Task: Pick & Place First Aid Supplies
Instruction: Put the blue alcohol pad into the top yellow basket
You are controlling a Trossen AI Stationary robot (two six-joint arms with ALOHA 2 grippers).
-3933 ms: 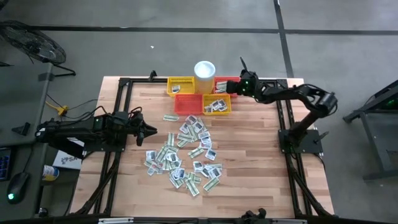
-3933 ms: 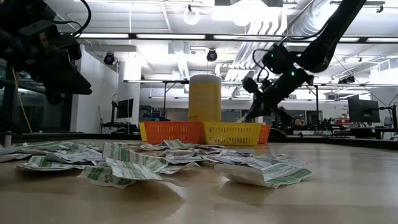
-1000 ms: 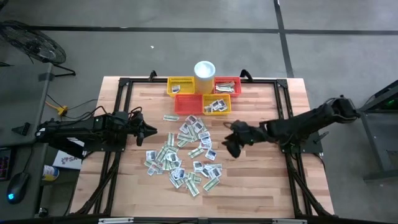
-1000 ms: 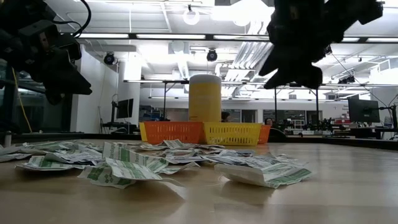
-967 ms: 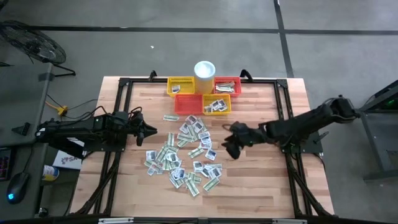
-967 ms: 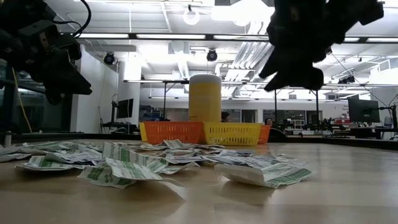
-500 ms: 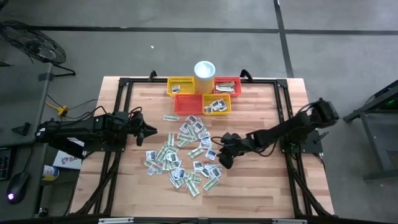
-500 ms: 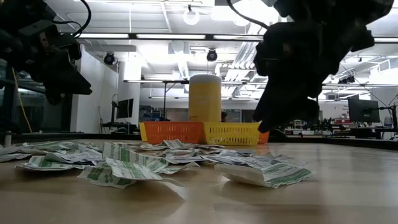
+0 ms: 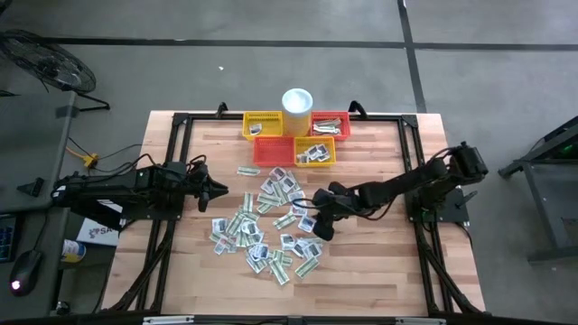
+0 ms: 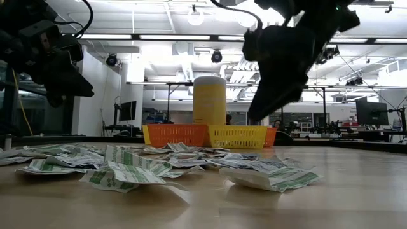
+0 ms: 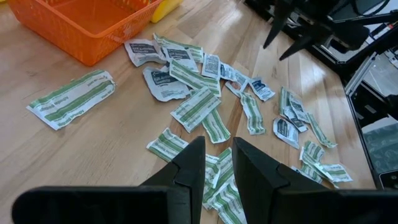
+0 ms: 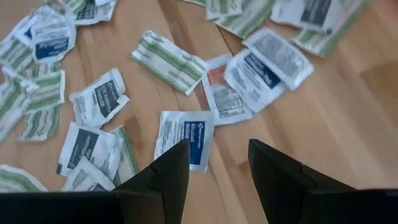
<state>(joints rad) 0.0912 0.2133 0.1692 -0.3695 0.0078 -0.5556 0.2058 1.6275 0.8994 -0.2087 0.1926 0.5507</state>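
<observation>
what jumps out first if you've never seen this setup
A sprawl of small white and pale green flat sachets covers the middle of the wooden table. The right arm's claw, open, hangs just over the pile's right edge. Yellow and red-orange mesh baskets cluster at the far edge around a white cylindrical cup.

So the table (image 9: 379, 271) is a light wooden butcher-block top with a black metal frame running around its edges. Sitting on it toward the far edge is a cluster of mesh baskets: a yellow basket (image 9: 262, 125), a red basket (image 9: 330, 124), an orange basket (image 9: 274, 151) and another yellow basket (image 9: 314, 152) right beside it, with a white cup (image 9: 297, 100) between the two far ones. The middle of the wood is littered with the first aid supplies (image 9: 271, 226), small flat white and green-striped sachets spread loosely, some overlapping. One long green-striped packet (image 11: 71, 98) lies alone near the orange basket.
</observation>
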